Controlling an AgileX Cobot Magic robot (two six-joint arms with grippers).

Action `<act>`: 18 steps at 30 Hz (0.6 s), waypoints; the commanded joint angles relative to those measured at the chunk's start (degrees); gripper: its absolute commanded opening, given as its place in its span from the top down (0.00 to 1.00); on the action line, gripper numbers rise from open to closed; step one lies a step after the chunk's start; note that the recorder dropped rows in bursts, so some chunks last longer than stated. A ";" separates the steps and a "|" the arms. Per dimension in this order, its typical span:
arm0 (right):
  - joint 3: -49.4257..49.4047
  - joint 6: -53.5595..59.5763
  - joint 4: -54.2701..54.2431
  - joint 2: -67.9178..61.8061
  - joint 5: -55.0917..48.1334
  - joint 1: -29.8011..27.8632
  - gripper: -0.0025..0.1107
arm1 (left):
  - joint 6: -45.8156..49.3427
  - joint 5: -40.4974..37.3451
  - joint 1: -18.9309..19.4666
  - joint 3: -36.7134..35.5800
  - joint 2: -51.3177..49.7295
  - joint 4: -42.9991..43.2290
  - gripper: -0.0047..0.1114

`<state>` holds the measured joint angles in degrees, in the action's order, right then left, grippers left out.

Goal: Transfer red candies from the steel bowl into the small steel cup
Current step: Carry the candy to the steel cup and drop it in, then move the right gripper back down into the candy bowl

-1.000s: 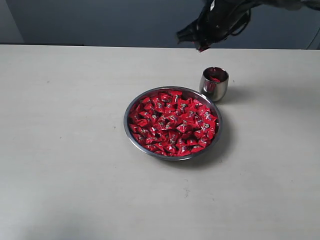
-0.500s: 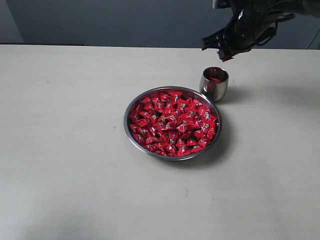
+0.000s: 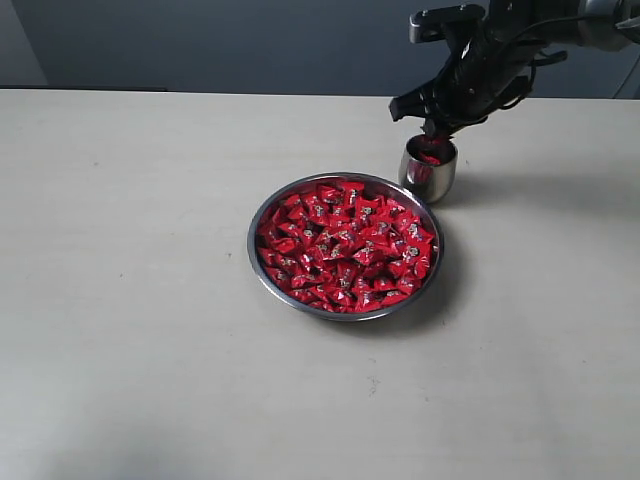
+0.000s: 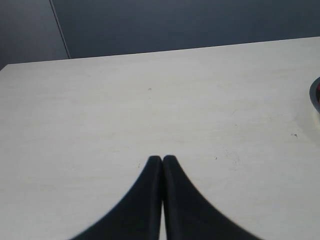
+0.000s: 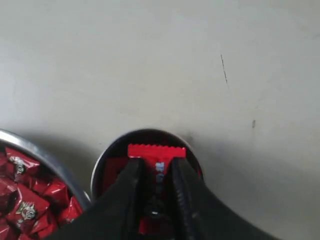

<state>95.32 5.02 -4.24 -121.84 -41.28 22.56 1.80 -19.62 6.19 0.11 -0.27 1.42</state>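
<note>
The steel bowl (image 3: 254, 243) sits mid-table, heaped with red candies (image 3: 345, 245). Just behind its right edge stands the small steel cup (image 3: 430, 178), with red showing inside. My right gripper (image 3: 437, 128) hangs directly over the cup's mouth, shut on one red candy (image 5: 156, 151). In the right wrist view the candy's serrated edge sticks out past the gripper (image 5: 156, 167), above the cup's rim (image 5: 100, 167). My left gripper (image 4: 162, 160) is shut and empty over bare table, and it does not show in the exterior view.
The pale table (image 3: 130, 300) stretches wide to the left and front of the bowl. A dark wall (image 3: 200, 40) runs behind the table's far edge. The bowl's rim (image 4: 315, 95) just shows at the edge of the left wrist view.
My right gripper has carried the candy rightward from above the bowl's far side, then come down and back a little until it is over the cup. The left gripper's earlier position is not shown.
</note>
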 commanded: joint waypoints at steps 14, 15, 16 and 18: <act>0.38 1.96 -0.88 -1.20 -0.57 -0.25 0.66 | -0.11 0.48 -0.01 -0.11 0.27 0.13 0.96; 0.38 1.96 -1.37 -1.20 -0.57 -0.25 0.67 | -0.11 0.48 -0.01 -0.11 0.27 0.13 0.96; 0.38 1.96 -1.68 -1.20 -0.57 -0.25 0.67 | -0.11 0.48 -0.01 -0.11 0.27 0.13 0.96; 0.38 1.96 -3.03 -0.77 -0.57 -0.25 0.67 | -0.11 0.48 -0.01 -0.11 0.27 0.13 0.96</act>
<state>95.32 6.65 -5.81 -123.08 -42.40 22.56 1.80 -19.62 6.19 0.11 -0.27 1.42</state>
